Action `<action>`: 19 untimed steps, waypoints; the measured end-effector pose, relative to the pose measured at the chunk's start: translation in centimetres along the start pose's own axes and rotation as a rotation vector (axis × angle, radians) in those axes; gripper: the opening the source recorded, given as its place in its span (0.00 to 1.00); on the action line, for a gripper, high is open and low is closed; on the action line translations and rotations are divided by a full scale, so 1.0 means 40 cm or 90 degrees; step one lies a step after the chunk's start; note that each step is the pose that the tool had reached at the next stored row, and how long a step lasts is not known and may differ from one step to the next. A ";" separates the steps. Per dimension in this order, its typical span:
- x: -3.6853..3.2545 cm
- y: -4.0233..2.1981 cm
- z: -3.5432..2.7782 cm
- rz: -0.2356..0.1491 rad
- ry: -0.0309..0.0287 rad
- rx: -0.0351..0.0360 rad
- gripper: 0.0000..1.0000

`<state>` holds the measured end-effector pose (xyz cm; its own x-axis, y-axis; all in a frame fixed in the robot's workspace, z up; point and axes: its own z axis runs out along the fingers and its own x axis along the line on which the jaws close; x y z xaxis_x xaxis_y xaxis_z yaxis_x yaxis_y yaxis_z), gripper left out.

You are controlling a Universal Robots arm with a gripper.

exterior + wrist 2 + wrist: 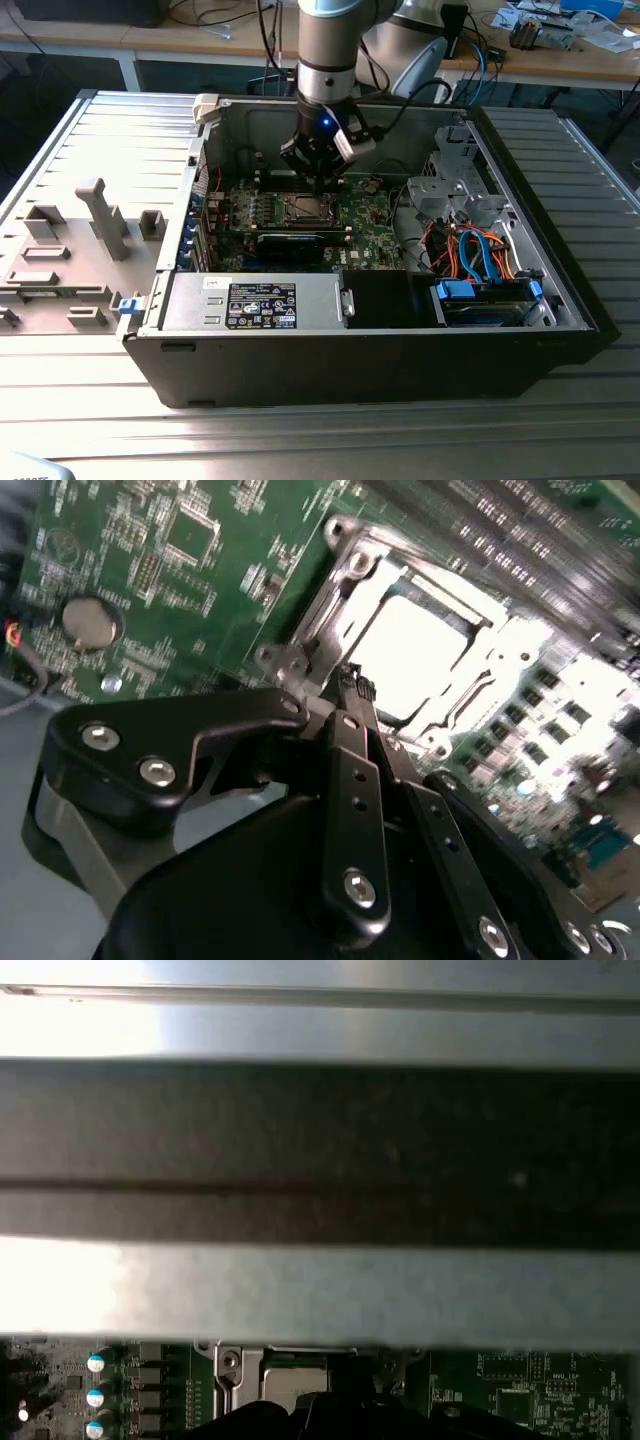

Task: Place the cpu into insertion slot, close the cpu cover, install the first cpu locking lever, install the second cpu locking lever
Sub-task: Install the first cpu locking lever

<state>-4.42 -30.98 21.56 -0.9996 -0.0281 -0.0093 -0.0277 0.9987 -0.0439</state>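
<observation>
Silver cpu (pixel 410 650) seated under closed cpu cover (pixel 462 708) (window framing it), black fingers (pixel 352 695) pinched together, empty, at its edge.

The cpu (pixel 415 650) has a smooth metal top that glares near white. The cpu cover (pixel 450 695) around it is bare silvery metal with a bright sheen. The motherboard (pixel 150 560) looks glossy green. The pincer (pixel 358 688) is matt black, plastic-like, with shiny metal screws. At six o'clock, the computer case (pixel 300 360) wall is matt black; the ribbed desk (pixel 330 430) looks like dull grey metal.
</observation>
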 end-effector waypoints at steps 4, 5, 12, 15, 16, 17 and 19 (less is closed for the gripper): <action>0.001 -0.027 0.001 0.000 0.0002 0.0054 0.11; 0.001 -0.031 -0.001 0.000 0.0002 0.0060 0.11; 0.000 -0.037 -0.072 0.000 0.0001 0.0061 0.11; 0.000 -0.037 -0.081 0.000 0.0001 0.0060 0.11; 0.000 -0.037 -0.081 0.000 0.0001 0.0060 0.11; 0.000 -0.037 -0.081 0.000 0.0001 0.0061 0.11; 0.000 -0.037 -0.081 0.000 0.0001 0.0061 0.11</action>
<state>-4.42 -32.33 24.86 -0.9996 -0.0282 -0.0091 -0.0277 0.9982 -0.0534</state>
